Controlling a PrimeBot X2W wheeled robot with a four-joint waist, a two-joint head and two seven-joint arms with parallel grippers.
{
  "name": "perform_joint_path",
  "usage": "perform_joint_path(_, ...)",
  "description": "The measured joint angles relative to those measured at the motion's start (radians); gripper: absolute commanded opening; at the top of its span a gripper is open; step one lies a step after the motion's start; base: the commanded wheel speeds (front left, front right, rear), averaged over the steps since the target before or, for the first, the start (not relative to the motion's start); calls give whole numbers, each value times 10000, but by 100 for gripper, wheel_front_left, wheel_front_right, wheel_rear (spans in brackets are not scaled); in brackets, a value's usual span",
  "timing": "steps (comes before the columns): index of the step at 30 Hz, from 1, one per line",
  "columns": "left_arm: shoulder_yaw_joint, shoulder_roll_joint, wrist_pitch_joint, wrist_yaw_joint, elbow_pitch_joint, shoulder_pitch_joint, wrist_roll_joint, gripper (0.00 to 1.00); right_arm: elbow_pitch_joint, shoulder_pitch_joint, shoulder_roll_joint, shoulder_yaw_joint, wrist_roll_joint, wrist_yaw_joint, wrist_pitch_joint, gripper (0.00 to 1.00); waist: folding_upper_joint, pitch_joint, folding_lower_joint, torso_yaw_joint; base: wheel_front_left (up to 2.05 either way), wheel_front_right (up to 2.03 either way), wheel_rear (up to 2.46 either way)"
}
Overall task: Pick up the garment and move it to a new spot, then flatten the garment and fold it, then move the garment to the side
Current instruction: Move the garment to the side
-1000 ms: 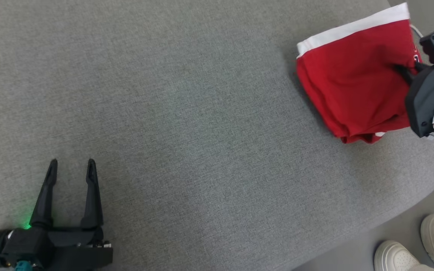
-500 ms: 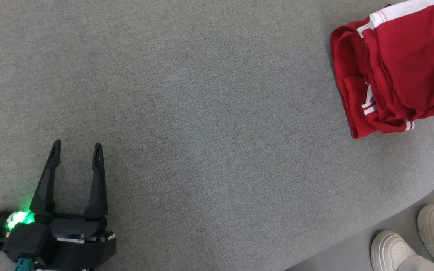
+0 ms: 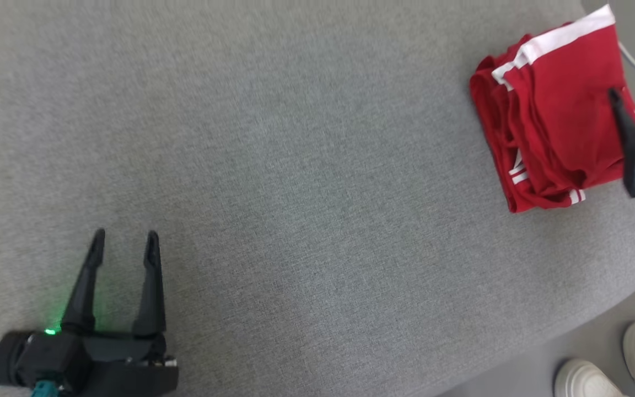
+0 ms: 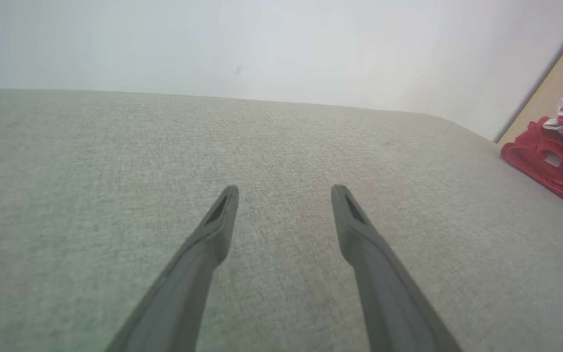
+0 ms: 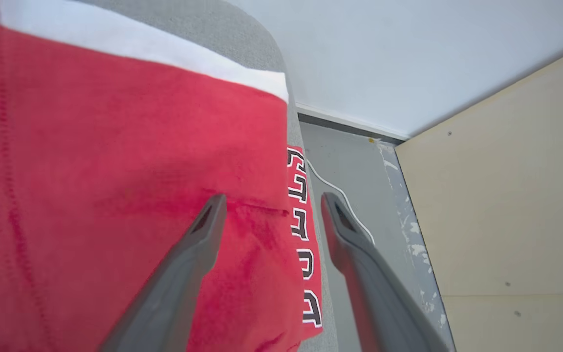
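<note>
Upholstery point(image 3: 295, 165), right fingers point(image 5: 194, 252) splayed over garment point(image 5: 115, 146)

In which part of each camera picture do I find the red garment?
Head view: the red garment lies folded at the upper right, near the edge of the grey cushion.
Left wrist view: red garment small, at the far right edge.
Right wrist view: red garment large, across the left half.
Shared landmark: the grey cushion under it.

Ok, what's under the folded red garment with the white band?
The red garment with the white band rests on the grey woven fabric surface. Its lower folded layers show at one edge; anything beneath or between them is covered.
</note>
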Motion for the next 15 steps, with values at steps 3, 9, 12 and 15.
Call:
perform_joint_path(3, 69, -119, 31, -2, 104, 258, -119, 100, -261, 431, 203, -165, 77, -2, -240, 100, 0, -367, 0, 70, 0, 0, 0)
perform_joint_path(9, 566, -424, 31, 17, 251, 941, -353, 100, -1350, 1816, 616, -529, 690, 0, -1074, 100, 0, -1267, -1, 233, 0, 0, 0)
perform_joint_path(12, 792, -506, 33, 69, 339, 1286, -477, 100, -2163, 2628, 815, -706, 940, -2, -1536, 100, -1, -1758, -2, 329, 0, 0, 0)
perform_joint_path(15, 895, -571, 31, 153, 420, 1560, -470, 100, -3076, 3389, 949, -765, 997, -2, -1967, 100, -1, -2244, -2, 441, 0, 0, 0)
